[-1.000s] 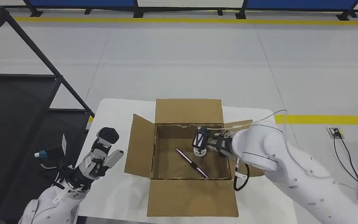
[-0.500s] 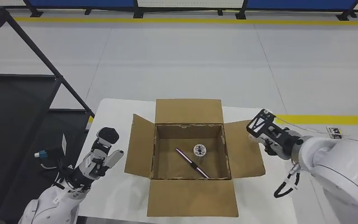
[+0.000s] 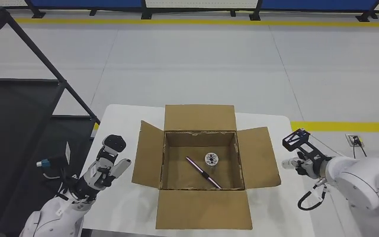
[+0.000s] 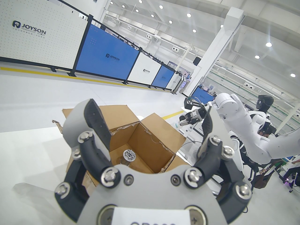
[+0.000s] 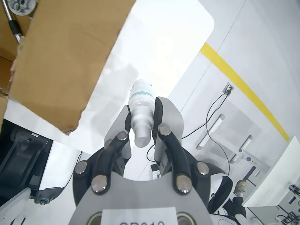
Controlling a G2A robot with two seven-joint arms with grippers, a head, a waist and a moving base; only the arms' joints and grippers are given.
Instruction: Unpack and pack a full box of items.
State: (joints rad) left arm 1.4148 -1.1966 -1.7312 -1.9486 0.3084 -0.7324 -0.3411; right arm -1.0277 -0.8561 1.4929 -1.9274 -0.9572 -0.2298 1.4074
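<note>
A: Where does the bottle (image 5: 142, 94) sit?
B: Clamped in the right pincer (image 5: 141, 111), long axis along the pincer's own, base aimed at the worktop (image 5: 164, 36), at 3 o'clock of the box (image 3: 200, 117), beyond its flap (image 3: 260, 155).
A: And the left pincer (image 4: 150, 107)?
B: Gaping wide, empty, at the box's 9 o'clock.

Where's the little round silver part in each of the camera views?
Top view: the round silver part lies in the cardboard box, beside the thin rod.
Left wrist view: it sits low inside the open box.
Right wrist view: it lies past the box flap, by the rod.
Shared landmark: the cardboard box.
</note>
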